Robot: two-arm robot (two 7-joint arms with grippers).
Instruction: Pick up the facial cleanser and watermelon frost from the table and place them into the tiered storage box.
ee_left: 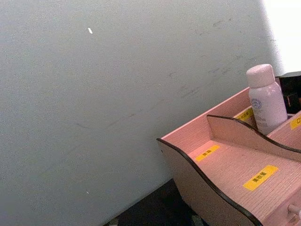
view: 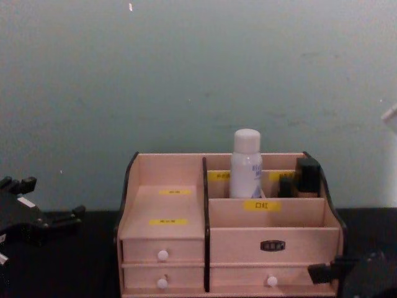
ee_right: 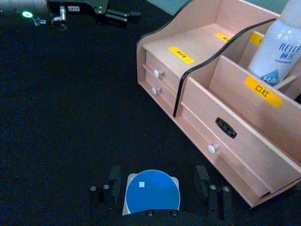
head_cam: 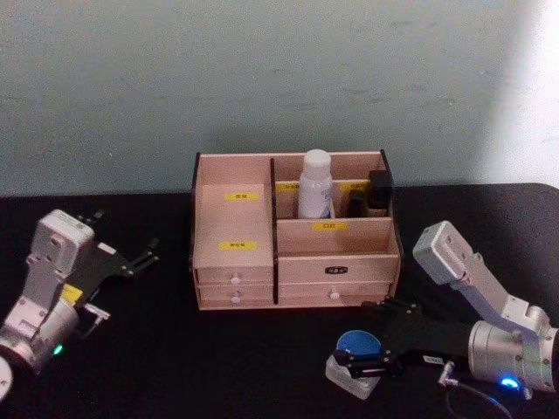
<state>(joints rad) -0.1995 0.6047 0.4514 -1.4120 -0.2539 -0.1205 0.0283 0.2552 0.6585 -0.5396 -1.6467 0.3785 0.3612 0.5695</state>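
Between the spread fingers of right tool: blue-lid watermelon frost on table. Ahead of it, tiered storage box w/ "口红" label; "RELLE"-marked facial cleanser stands inside. Far off, left tool parked, fingers apart.

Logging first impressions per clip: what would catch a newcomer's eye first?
The tiered storage box stands at centre, the white facial cleanser upright in a back compartment. Front right of it, the open right pincer straddles the blue-lidded watermelon frost; the left pincer idles far left.
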